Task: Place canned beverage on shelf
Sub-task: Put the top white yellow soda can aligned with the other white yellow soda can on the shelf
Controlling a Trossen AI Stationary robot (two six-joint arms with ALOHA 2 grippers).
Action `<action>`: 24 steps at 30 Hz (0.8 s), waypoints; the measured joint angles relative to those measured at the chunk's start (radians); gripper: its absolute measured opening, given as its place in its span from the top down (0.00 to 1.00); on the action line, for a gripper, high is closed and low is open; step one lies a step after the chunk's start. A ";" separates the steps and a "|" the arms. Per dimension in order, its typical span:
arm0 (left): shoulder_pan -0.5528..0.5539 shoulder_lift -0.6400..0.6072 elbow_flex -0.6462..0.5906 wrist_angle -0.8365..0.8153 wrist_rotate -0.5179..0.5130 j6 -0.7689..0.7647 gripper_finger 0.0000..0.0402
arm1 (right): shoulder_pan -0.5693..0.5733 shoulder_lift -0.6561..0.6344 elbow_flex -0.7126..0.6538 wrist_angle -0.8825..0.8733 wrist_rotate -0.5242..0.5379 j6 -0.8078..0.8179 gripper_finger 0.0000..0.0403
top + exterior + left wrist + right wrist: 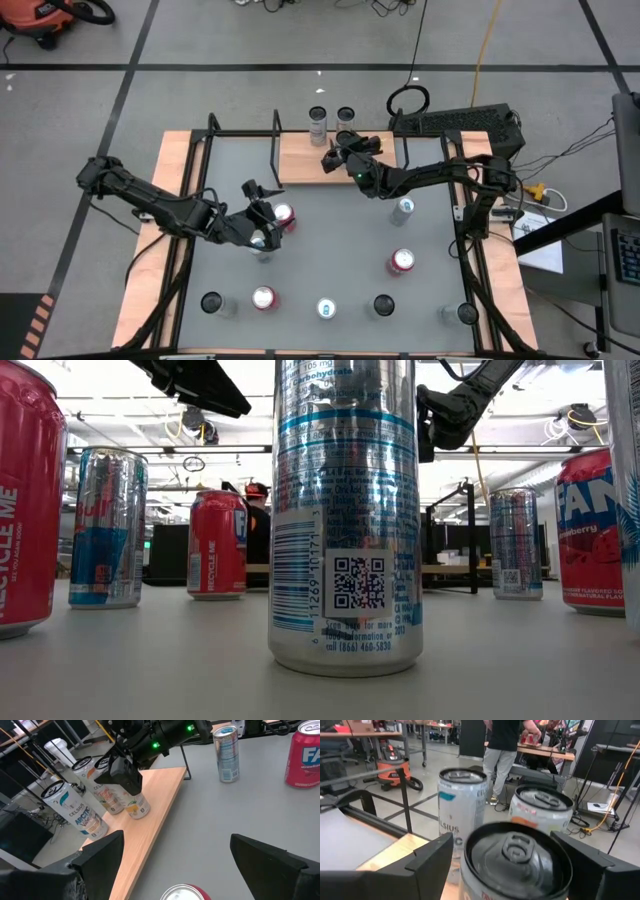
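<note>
Grey counter (330, 250) carries scattered cans and, at its far edge, the light-wood shelf (300, 158). On it, the right end effector (345, 150) straddles a dark-topped beverage can (517, 857), fingers spread. Left end effector (262, 215) hovers open near a red can (285, 214).

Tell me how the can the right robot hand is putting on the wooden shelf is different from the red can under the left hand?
The can at the right gripper is pale and stands on the shelf beside two other cans. The red can stands on the grey table. The left gripper hovers open above the red can, not gripping it. Both stand upright.
</note>
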 joint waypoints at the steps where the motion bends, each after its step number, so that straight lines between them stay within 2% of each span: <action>1: 0.000 0.000 0.000 0.000 0.000 0.000 0.09 | 0.000 0.000 0.000 0.010 0.000 -0.011 0.26; 8: 0.000 0.000 0.000 0.000 0.000 -0.006 0.09 | 0.023 -0.052 0.000 0.034 0.000 -0.077 0.25; 13: 0.000 0.000 0.000 0.000 0.000 -0.006 0.09 | 0.085 -0.131 0.000 0.018 0.001 -0.151 0.25; 19: -0.001 0.000 0.000 0.000 0.000 -0.007 0.09 | 0.207 -0.184 0.000 -0.185 -0.001 -0.131 0.26; 24: -0.001 0.013 0.000 0.002 0.003 -0.008 0.09 | 0.256 -0.168 0.000 -0.396 -0.001 0.047 0.36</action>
